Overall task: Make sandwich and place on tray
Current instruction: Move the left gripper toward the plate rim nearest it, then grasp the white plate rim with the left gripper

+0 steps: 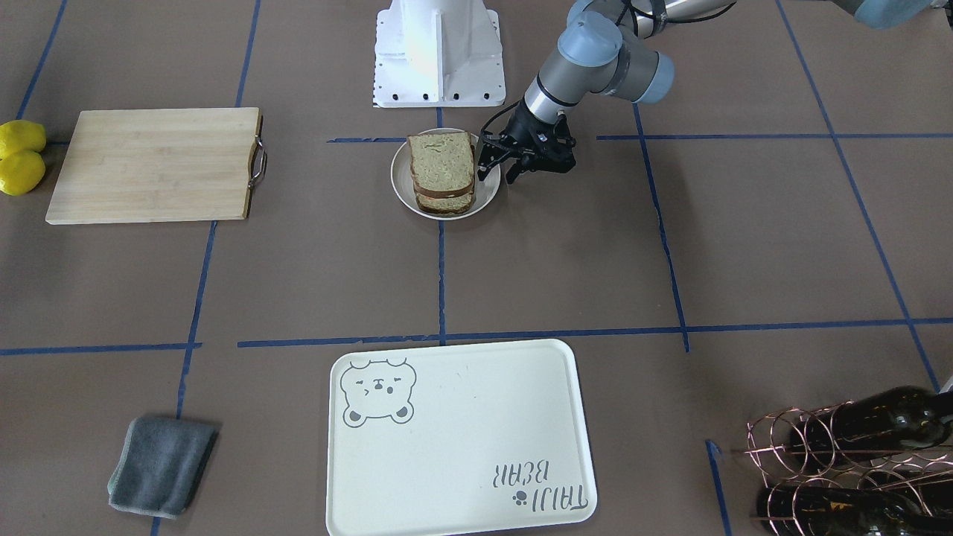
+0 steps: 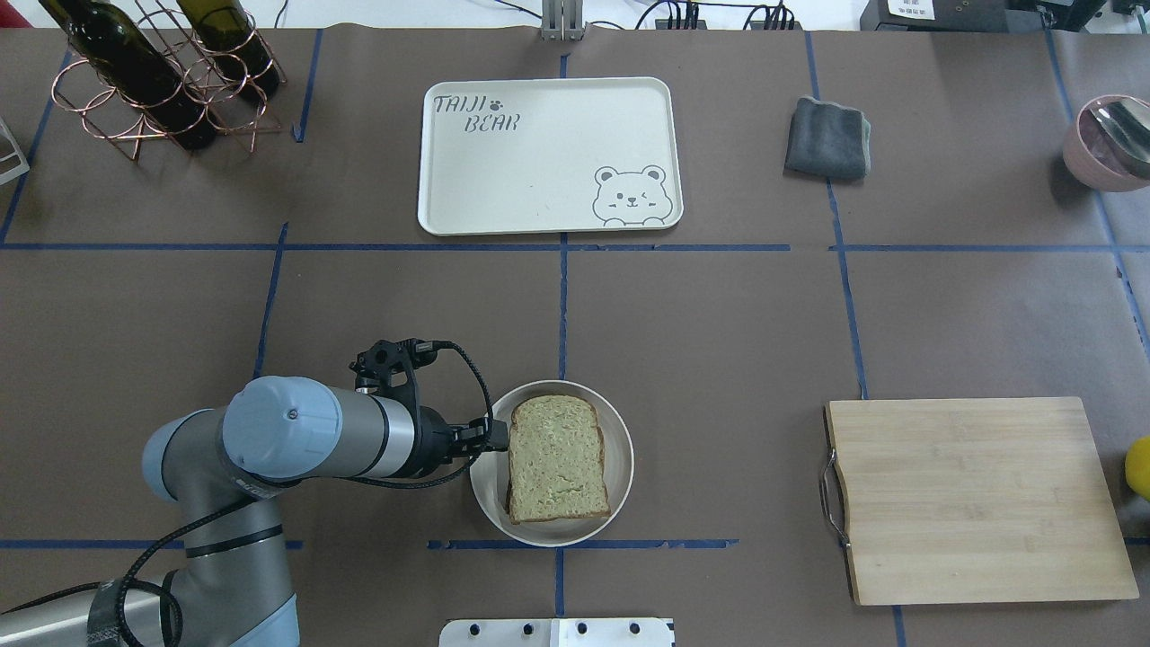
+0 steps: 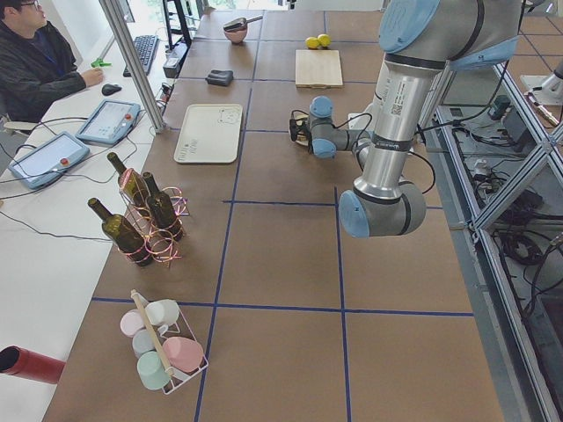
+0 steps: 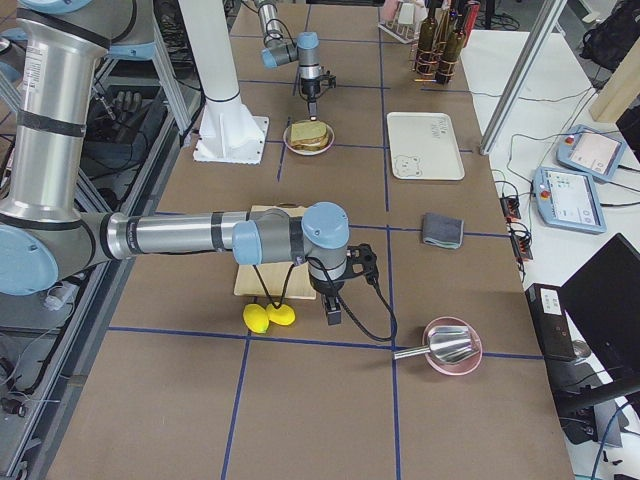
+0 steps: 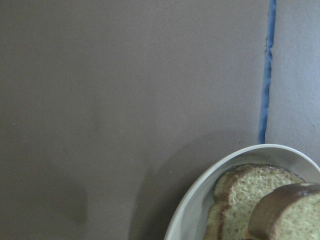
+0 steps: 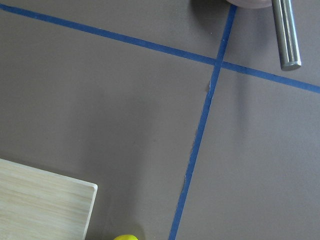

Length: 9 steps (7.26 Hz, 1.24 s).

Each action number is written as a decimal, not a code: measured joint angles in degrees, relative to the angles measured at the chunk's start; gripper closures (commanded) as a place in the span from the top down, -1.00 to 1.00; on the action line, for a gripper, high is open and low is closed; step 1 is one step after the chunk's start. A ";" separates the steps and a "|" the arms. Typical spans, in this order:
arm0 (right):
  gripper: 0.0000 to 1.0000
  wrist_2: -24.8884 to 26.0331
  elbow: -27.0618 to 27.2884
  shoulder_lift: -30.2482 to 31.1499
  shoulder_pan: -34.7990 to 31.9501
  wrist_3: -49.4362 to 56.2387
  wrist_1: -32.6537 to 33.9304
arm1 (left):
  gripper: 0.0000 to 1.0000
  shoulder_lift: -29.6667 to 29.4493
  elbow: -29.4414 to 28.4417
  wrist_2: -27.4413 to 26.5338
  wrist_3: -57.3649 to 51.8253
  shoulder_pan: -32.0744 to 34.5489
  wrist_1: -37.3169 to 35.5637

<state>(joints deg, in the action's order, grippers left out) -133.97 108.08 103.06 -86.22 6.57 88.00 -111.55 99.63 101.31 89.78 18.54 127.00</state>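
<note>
Two slices of speckled bread sit stacked as a sandwich point(image 1: 443, 171) in a small round white dish point(image 1: 402, 190) on the desk point(image 1: 595, 260), close to the robot's base. The left gripper point(image 1: 497, 175) hangs just beside that dish with its fingers spread apart and the dish's rim between them. One finger reaches over the dish's rim near the bread's crust, though I cannot tell whether it touches. The tray point(image 1: 461, 439) with the bear drawing lies well apart from the dish, across the desk from the robot; the sandwich is in the dish, not on the tray.

Off to the robot's right, the right gripper point(image 4: 333, 312) points down at the desk just beside two lemons point(image 4: 268, 317), near the wooden cutting board point(image 1: 149, 164). It shows only small from the side, so I cannot tell whether it is released or clenched.
</note>
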 measured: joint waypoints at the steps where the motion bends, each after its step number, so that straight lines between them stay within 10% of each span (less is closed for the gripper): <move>1: 1.00 -0.28 0.16 -0.01 0.00 -0.06 0.02 | -0.62 0.00 0.31 0.01 -0.02 -0.05 0.03; 7: 1.00 -0.68 0.29 -0.05 0.00 -0.15 0.06 | -0.65 0.17 0.43 0.03 -0.37 -0.14 0.00; 9: 1.00 -0.68 0.29 -0.05 0.00 -0.15 0.07 | -1.00 0.07 0.41 0.03 -0.39 -0.17 0.00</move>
<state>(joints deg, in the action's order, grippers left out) -134.65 108.37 103.01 -86.22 6.42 88.07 -111.48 100.03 101.34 89.39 18.37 127.00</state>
